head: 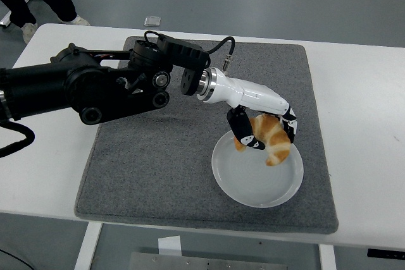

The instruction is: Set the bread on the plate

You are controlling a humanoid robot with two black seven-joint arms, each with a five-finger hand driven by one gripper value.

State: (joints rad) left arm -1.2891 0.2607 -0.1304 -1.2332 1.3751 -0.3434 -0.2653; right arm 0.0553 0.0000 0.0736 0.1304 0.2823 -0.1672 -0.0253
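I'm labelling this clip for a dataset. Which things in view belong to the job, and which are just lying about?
Part of the job:
- bread, a croissant held over the plate
- plate, white, on the mat
- left hand, gripping the bread

Just there:
- grey mat under the plate
- small silvery object on the floor beyond the table
- a person's feet, top left

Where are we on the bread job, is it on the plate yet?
Nearly. Pick-up looks done: the left hand is shut on the bread and holds it over the plate on the grey mat. I cannot tell if the bread touches the plate. Left: set it down, open the fingers, withdraw.
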